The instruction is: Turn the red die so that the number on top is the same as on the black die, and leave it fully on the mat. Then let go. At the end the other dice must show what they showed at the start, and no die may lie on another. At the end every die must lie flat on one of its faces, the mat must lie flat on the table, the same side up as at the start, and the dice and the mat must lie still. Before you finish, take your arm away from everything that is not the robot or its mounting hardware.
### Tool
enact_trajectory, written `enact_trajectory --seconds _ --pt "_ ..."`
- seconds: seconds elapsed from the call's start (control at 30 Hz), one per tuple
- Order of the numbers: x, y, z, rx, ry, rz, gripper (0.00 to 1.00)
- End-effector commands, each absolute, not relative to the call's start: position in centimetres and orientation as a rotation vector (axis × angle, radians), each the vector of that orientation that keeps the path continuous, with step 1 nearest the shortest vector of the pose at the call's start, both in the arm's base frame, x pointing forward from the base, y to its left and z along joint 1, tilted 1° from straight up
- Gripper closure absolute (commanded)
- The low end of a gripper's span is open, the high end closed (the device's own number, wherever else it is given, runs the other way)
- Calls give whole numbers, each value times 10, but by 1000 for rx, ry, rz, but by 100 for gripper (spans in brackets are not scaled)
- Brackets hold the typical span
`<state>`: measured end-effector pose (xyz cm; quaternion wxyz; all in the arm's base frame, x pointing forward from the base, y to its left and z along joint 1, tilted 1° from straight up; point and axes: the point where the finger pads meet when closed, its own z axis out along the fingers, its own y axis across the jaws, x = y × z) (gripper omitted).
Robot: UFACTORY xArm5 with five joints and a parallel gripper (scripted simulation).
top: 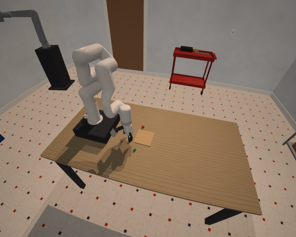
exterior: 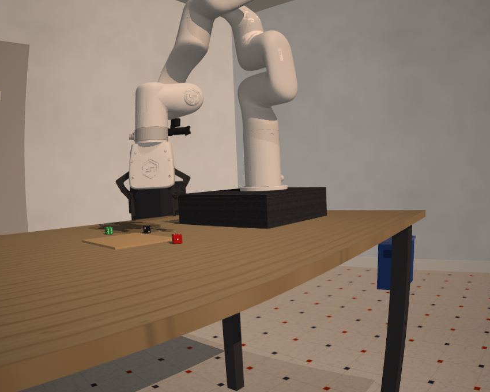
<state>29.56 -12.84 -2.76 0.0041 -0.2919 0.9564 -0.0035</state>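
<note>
A: Gripper (exterior: 152, 213) state?
B: Spread wide, holding nothing, above the black die (exterior: 146, 229) at the mat's (top: 143, 137) nine o'clock edge.
A: Red die (top: 142, 126)?
B: On the worktop (top: 188, 158), just off the mat's twelve o'clock edge.

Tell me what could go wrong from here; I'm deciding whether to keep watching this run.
1. The open tool hangs low over the black die, not the red die; bumping it could change its top face.
2. The red die sits off the mat, so it needs carrying there.
3. The green die lies near.
</note>
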Motion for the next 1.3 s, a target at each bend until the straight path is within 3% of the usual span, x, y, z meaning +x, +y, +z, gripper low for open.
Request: enact_trajectory --seconds 0.0,0.53,1.27 --pt "314 -100 -26 -911 2994 -13 0" --pt "367 -11 -24 -910 2988 -10 0" --pt "370 -5 -24 -910 2988 -9 0"
